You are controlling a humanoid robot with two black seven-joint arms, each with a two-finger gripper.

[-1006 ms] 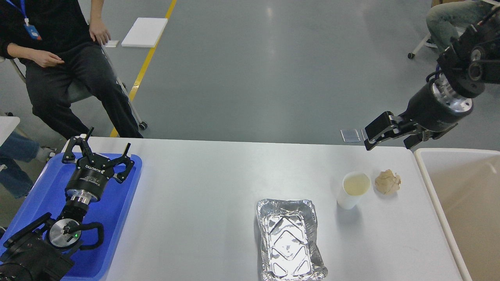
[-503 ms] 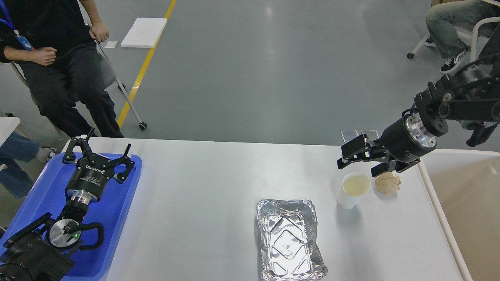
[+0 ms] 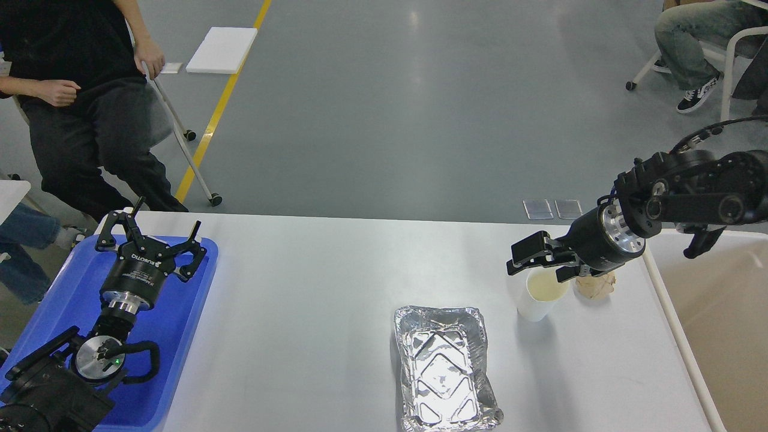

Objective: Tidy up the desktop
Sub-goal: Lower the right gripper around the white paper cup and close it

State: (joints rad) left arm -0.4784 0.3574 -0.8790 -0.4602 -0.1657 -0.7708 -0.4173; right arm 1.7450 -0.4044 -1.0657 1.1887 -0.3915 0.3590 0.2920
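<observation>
Head view: right gripper [image 3: 536, 266], jaws apart, hovers well above cup [image 3: 538, 294] on desktop [image 3: 312, 300], crumpled paper [image 3: 597, 286] just beside cup; pick-up step, next needs lowering squarely; left gripper [image 3: 147, 240] open.

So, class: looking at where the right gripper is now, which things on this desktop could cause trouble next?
1. The right gripper hangs open well above the white cup, which is pale yellow inside; a nudge might tip it onto the desktop.
2. The crumpled paper ball sits right beside the cup, partly hidden by the arm, so reaching for either could knock the other.
</observation>
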